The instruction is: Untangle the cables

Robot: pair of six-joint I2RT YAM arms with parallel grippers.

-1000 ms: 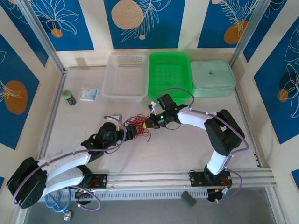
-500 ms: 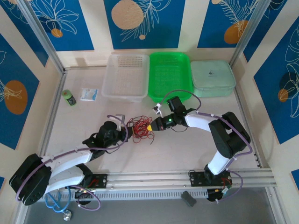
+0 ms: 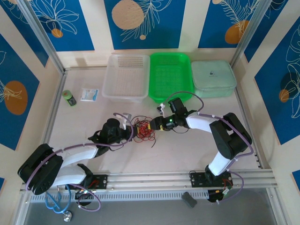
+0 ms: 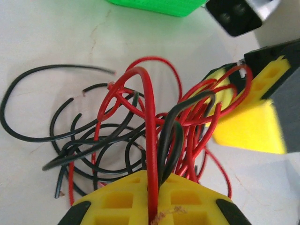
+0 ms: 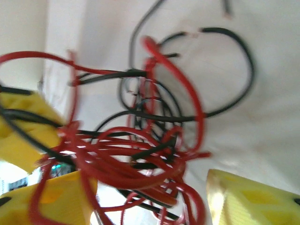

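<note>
Left arm first: it has swung further in over the table since half a second ago. The left gripper [image 3: 125, 131] now presses against the left edge of the cables [image 3: 143, 130]. The bundle lies in much the same spot, mid-table in front of the clear tray [image 3: 125, 77] and the green tray [image 3: 170, 75]. The right gripper [image 3: 151, 126] has barely shifted and touches the bundle's right side. The left wrist camera adds what the overhead can't: the left's yellow pads [image 4: 117, 202] are pinched together on a red and a black strand. The blurred right wrist view shows the right's fingers [image 5: 253, 197] spread wide, with red loops hooked around one.
</note>
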